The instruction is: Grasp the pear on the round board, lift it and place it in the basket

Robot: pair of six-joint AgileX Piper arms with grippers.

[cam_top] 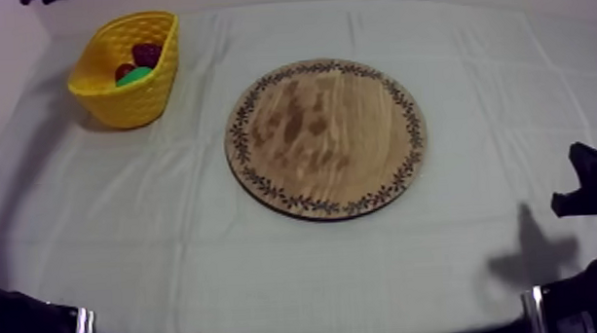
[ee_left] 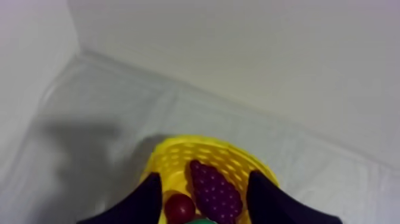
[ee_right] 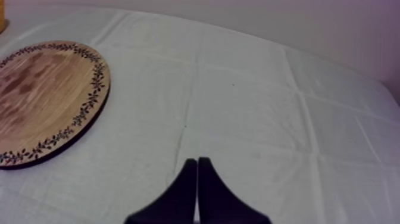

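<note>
The pear (cam_top: 134,77) is a smooth, bright green piece, and most of it is hidden. It lies inside the yellow basket (cam_top: 128,104), low against the near wall. The small red fruit (cam_top: 123,69) touches it on one side and the bunch of grapes (cam_top: 146,54) lies just behind it.

The left gripper (ee_left: 205,174) hangs over the basket's mouth with its jaws spread wide, but much narrower than the inside of the basket. It grips nothing and touches nothing. Through the gap between the two black fingers (ee_left: 146,199) the basket's contents show below. The purple, knobbly grapes (ee_left: 214,190) lie slantwise between the jaws, nearer one finger. The small red fruit (ee_left: 180,207) sits just inside the other finger. A thin sliver of the green pear (ee_left: 205,221) shows between the jaws, close to the gripper's base. The yellow rim (ee_left: 178,143) of the basket curves round just beyond the fingertips.

The right gripper (ee_right: 197,159) has its jaws pressed together into a narrow wedge, with nothing between them. It points out over the bare cloth (ee_right: 250,89). The wooden board (ee_right: 41,95), with its patterned edge, lies well off to one side of the closed tips. Seen from above, the board (cam_top: 325,138) sits in the middle of the table, well apart from the basket.
</note>
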